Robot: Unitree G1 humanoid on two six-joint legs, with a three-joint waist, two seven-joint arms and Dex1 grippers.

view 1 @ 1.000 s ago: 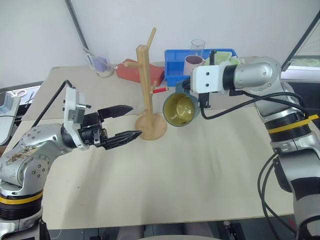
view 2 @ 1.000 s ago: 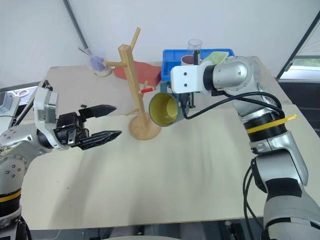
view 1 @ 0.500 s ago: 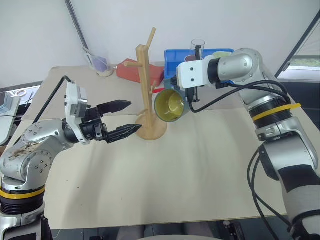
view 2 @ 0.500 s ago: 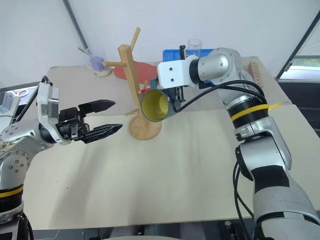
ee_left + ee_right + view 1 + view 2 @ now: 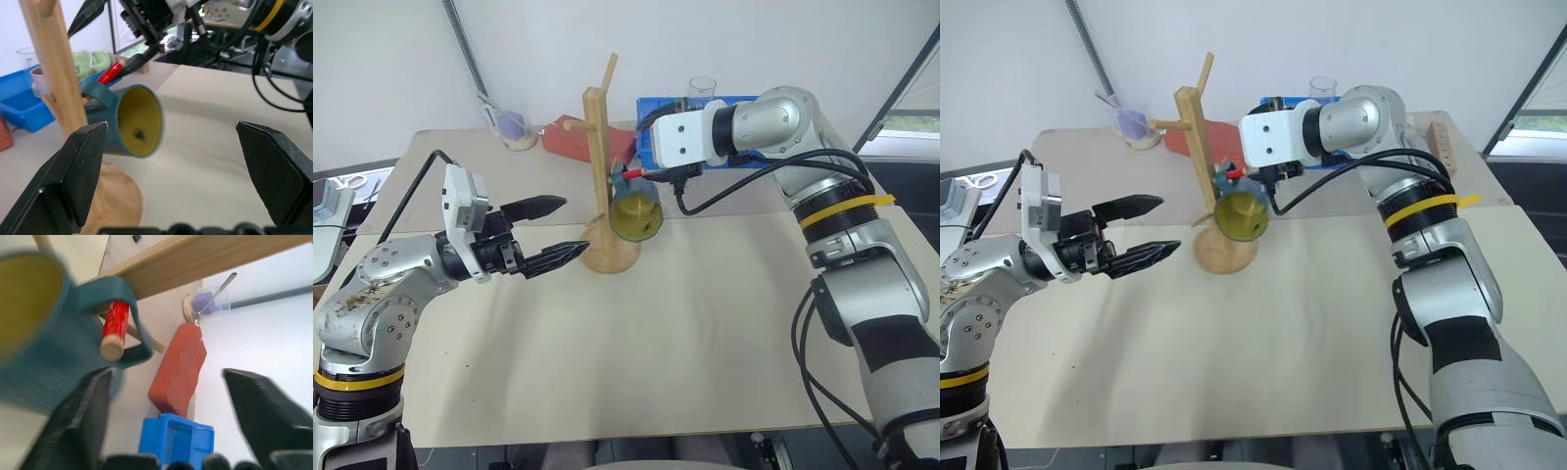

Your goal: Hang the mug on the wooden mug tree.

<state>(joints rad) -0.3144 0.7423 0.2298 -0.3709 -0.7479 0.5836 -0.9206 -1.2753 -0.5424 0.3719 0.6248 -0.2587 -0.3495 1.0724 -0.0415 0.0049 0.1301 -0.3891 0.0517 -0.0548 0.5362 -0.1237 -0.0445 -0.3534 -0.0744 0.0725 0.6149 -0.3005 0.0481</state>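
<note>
The teal-blue mug point(image 5: 636, 213) with its yellow-green inside hangs by its loop handle point(image 5: 128, 320) on the red-tipped peg point(image 5: 115, 330) of the wooden mug tree point(image 5: 598, 162). It looks blurred, as if swinging. My right gripper point(image 5: 168, 401) is open just behind the handle, one finger on each side and neither touching the mug. My left gripper point(image 5: 573, 225) is open and empty, held level to the left of the tree's round base point(image 5: 610, 257), pointing at the mug point(image 5: 137, 120).
A blue bin point(image 5: 656, 117) stands behind the tree with a glass tumbler point(image 5: 702, 90) and a pale mug point(image 5: 36, 78) in it. A red block point(image 5: 573, 137) and a plastic cup with a spoon point(image 5: 512, 127) sit at the back left.
My right gripper carried the mug left to the tree, put its handle over the red-tipped peg and opened. The mug now hangs lower. The left arm has barely moved.
</note>
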